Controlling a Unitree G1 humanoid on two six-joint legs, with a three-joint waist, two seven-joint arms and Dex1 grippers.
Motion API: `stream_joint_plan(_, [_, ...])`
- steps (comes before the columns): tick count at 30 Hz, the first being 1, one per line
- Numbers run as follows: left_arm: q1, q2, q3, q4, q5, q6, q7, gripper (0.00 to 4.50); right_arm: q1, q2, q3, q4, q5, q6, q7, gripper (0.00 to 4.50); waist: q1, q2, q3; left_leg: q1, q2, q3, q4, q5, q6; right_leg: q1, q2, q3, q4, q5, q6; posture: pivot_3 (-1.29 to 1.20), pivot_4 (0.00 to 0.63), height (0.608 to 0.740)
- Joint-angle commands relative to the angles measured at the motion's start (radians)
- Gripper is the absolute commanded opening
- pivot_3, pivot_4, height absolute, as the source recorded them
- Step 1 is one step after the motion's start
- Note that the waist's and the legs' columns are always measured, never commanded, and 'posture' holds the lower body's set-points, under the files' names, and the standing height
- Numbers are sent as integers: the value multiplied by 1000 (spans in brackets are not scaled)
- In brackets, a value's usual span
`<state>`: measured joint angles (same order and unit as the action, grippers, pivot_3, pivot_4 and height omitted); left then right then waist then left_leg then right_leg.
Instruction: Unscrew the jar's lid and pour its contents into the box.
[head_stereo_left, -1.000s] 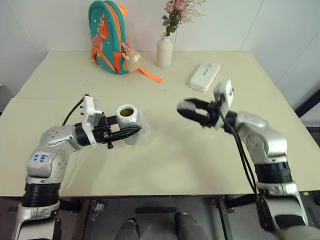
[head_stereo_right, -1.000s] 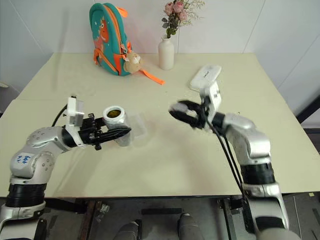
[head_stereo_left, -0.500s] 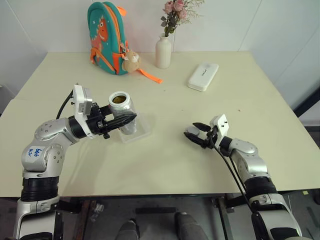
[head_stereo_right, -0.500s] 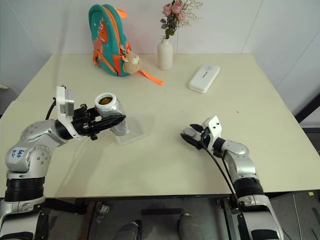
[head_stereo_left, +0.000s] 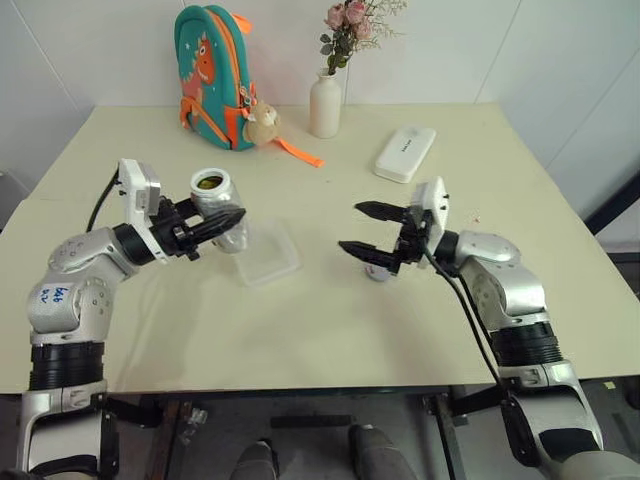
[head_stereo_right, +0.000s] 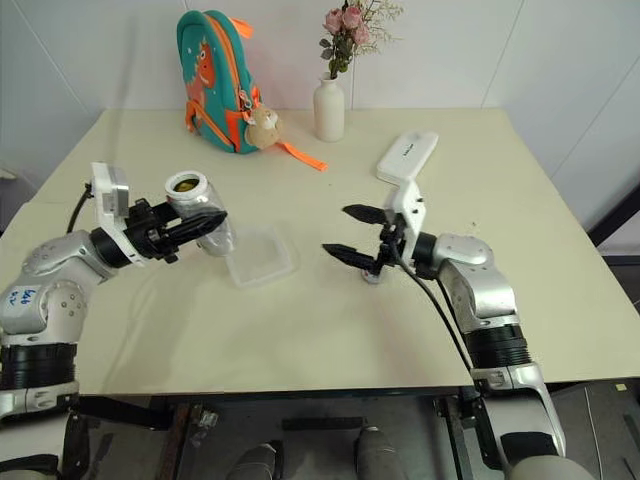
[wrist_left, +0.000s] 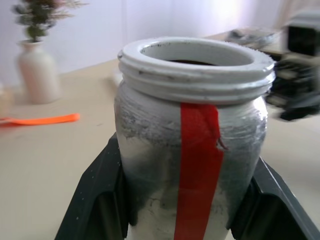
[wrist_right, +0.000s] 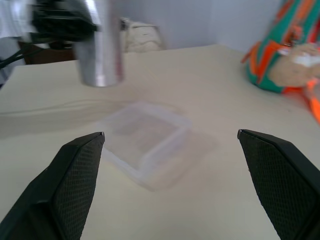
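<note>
I count one jar (head_stereo_left: 215, 200), without its lid, clamped between my left gripper's (head_stereo_left: 222, 222) two fingers and held above the table (head_stereo_left: 330, 320), just left of the one clear box (head_stereo_left: 268, 251). Right of the box, my right gripper (head_stereo_left: 362, 229) has its fingers wide apart, and one lid (head_stereo_left: 378, 272) lies beneath it

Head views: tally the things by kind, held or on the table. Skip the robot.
Jar, open: 1
Lid, on the table: 1
Clear box: 1
White case: 1
Vase with flowers: 1
Backpack: 1
Total: 6
</note>
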<state>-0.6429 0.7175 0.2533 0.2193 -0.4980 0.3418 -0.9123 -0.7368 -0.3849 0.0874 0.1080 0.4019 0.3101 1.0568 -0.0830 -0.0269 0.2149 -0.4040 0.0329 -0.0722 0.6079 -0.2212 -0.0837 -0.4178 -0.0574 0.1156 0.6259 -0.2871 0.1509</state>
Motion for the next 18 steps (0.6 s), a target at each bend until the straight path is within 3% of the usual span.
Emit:
stream_joint_plan(1, [-70, -6, -34, 148, 179, -195, 142, 1947, -7, 0, 41, -81, -15, 23, -6, 4489, 3, 0, 0, 0, 0, 0, 0, 0, 0, 0, 0, 0, 0, 0, 0, 0, 150, 740])
stream_joint_plan(11, [-100, -61, -125, 295, 367, -396, 262, 1947, 40, -23, 59, -141, -49, 50, -48, 4489, 27, 0, 0, -2, 0, 0, 0, -1, 0, 0, -1, -1, -1, 0, 0, 0, 150, 740])
stream_joint_plan(18, [-188, -83, -185, 325, 477, -430, 347, 1947, 47, -19, 59, -149, -46, 73, -75, 4489, 28, 0, 0, -2, 0, 0, 2, -1, 0, 0, 0, -1, 0, 0, 0, 0, 150, 740])
